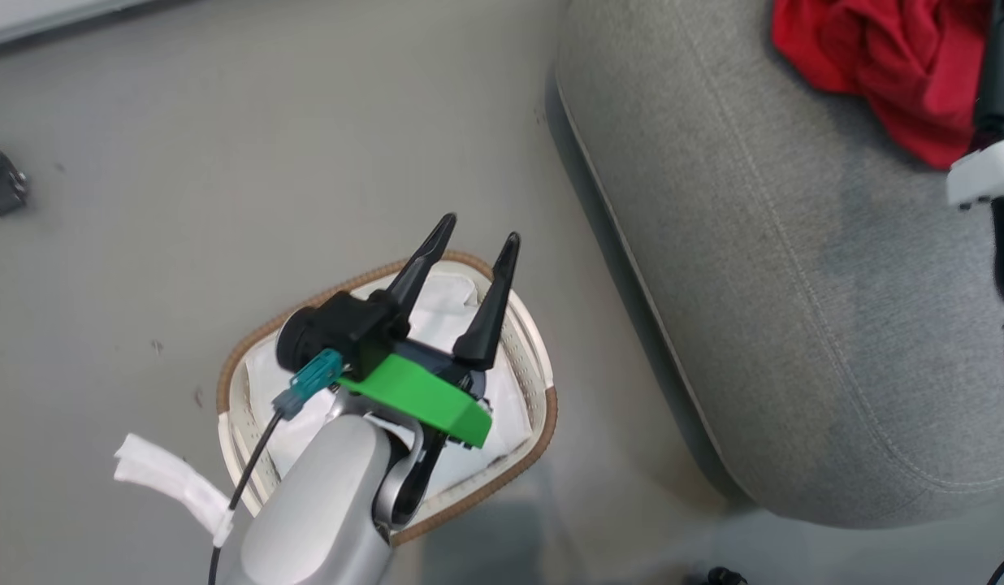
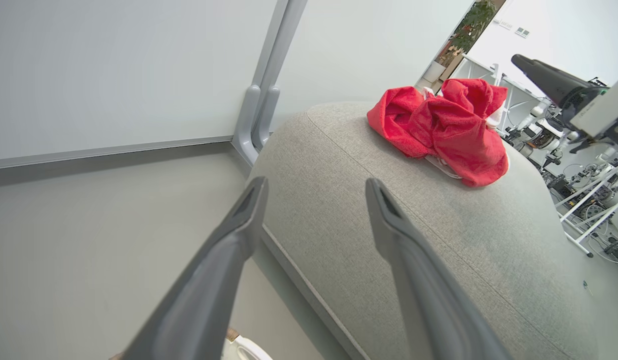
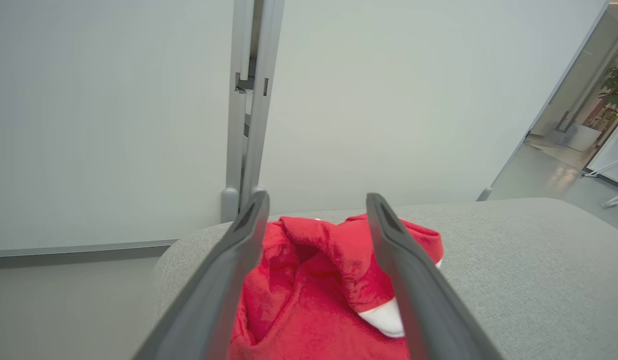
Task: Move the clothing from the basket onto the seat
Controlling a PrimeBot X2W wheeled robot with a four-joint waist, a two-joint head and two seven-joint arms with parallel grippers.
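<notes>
The red clothing [image 1: 884, 57] lies bunched on the far part of the grey seat [image 1: 794, 284], with white trim showing at its edge. In the right wrist view my right gripper [image 3: 317, 196] stands open just above the clothing [image 3: 314, 280], its fingers either side of the heap and not closed on it. The white basket [image 1: 226, 382] with its brown rim sits on the floor left of the seat, and only its white liner shows inside. My left gripper [image 1: 479, 229] hangs open over the basket with nothing held. From the left wrist, the clothing [image 2: 439, 125] rests on top of the seat [image 2: 414, 225].
Grey floor surrounds the basket. A white cloth strip [image 1: 169, 479] trails from my left arm's cable. A small dark object [image 1: 2, 183] stands at the far left. A white wall panel with a grey post [image 2: 261, 105] rises behind the seat; lab frames [image 2: 589, 200] stand beyond it.
</notes>
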